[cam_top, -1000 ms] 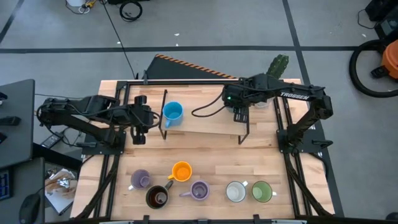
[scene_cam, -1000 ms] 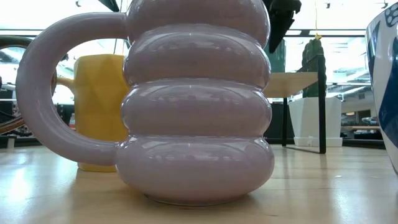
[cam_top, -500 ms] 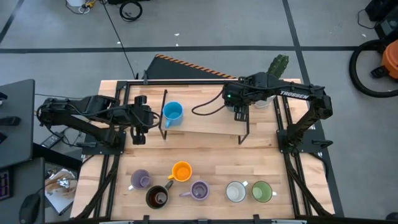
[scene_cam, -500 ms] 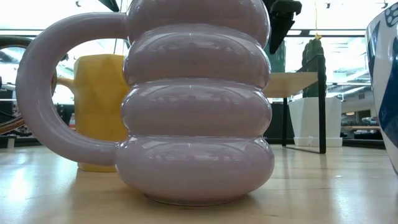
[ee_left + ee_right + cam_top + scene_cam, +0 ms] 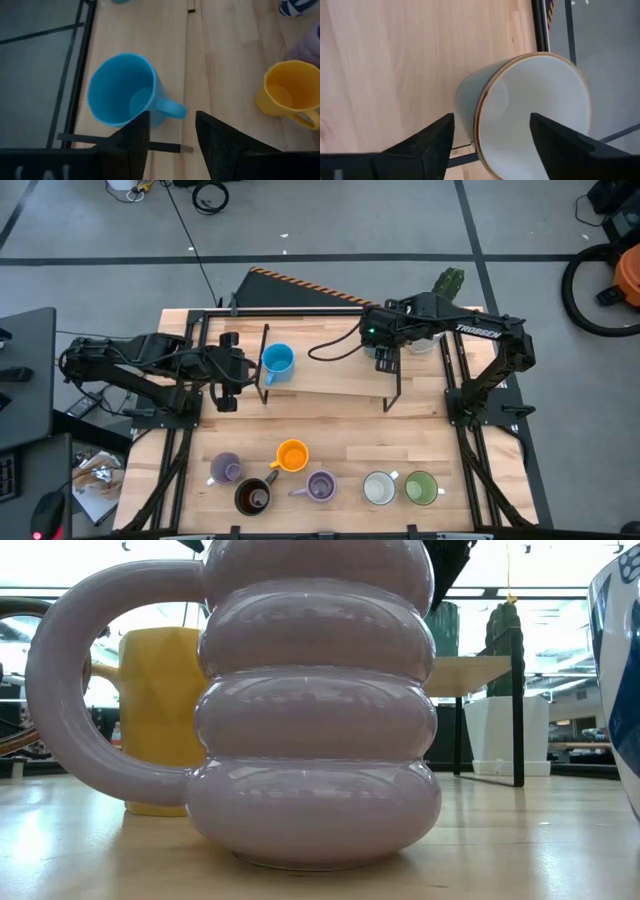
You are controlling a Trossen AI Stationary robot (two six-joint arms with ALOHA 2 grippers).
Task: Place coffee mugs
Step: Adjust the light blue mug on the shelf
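A blue mug (image 5: 122, 95) stands upright on the raised wooden shelf (image 5: 330, 378), its handle (image 5: 171, 108) toward my left gripper (image 5: 172, 142). That gripper is open just short of it, to the left of the blue mug (image 5: 277, 361). My right gripper (image 5: 492, 145) is open, one finger outside and the other over the inside of an upright white mug (image 5: 530, 107) at the shelf's right end; no touch shows. Along the near edge stand a lavender mug (image 5: 226, 469), a dark brown one (image 5: 253, 496), an orange one (image 5: 292, 455), a second lavender one (image 5: 320, 486), a white one (image 5: 379, 488) and a green one (image 5: 421, 487).
A white pot with a green cactus (image 5: 447, 285) stands at the far right behind the shelf. Black frame rails (image 5: 185, 430) run along both table sides. In the low view the ribbed lavender mug (image 5: 315, 710) fills the front, the orange mug (image 5: 160, 720) behind it.
My right gripper has drawn up a little from the shelf's right end; in the low view its dark fingers end higher than before. The mugs have kept their places.
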